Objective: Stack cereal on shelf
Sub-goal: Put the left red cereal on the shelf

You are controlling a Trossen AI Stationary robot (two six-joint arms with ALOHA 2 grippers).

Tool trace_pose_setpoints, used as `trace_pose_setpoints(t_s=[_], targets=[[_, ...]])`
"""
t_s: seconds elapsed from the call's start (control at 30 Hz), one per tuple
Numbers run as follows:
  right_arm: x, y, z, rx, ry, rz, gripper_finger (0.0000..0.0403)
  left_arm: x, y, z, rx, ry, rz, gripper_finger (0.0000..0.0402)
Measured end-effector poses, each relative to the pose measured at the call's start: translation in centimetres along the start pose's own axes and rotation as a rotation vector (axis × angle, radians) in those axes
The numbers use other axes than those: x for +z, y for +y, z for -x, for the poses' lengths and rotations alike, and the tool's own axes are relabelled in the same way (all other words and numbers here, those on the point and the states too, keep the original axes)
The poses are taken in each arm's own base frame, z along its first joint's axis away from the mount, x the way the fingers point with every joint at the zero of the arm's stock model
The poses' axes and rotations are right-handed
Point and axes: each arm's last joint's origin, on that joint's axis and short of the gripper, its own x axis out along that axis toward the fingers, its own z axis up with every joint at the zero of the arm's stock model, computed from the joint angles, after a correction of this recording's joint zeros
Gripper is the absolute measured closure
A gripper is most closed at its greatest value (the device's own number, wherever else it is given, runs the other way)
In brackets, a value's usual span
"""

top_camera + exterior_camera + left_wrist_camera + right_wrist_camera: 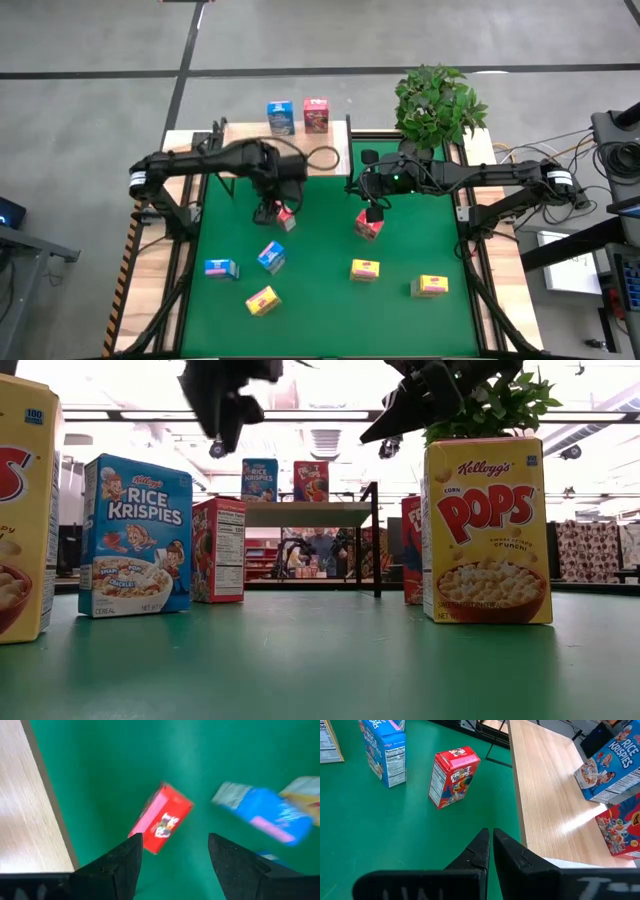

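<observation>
Two cereal boxes stand on the shelf; seven wait on the desk. Left gripper, fingers apart, hovers above a red box, positioned for grasping; right gripper is clenched, empty.

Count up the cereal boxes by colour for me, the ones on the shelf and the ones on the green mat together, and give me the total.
Pink-red boxes: 3
Blue boxes: 3
Yellow boxes: 3
Total: 9
</observation>
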Motion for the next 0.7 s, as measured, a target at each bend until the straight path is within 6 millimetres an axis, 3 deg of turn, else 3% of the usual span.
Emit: trace_pose_setpoints(t_s=[0.17, 0.33, 0.7], targets=[[0.0, 0.0, 0.0, 0.0, 0.0, 0.0, 0.039, -1.0, -1.0, -2.7, 0.071, 0.027, -0.061, 0.0193], [0.0, 0.0, 0.0, -0.001, 0.0, -0.001, 0.039, -1.5, -1.4, -3.6, 0.099, -0.066, -0.102, 0.0193], [0.0, 0.0, 0.0, -0.001, -0.001, -0.01, 0.039, -2.6, -1.5, -6.4, 0.127, -0.001, -0.203, 0.0173]])
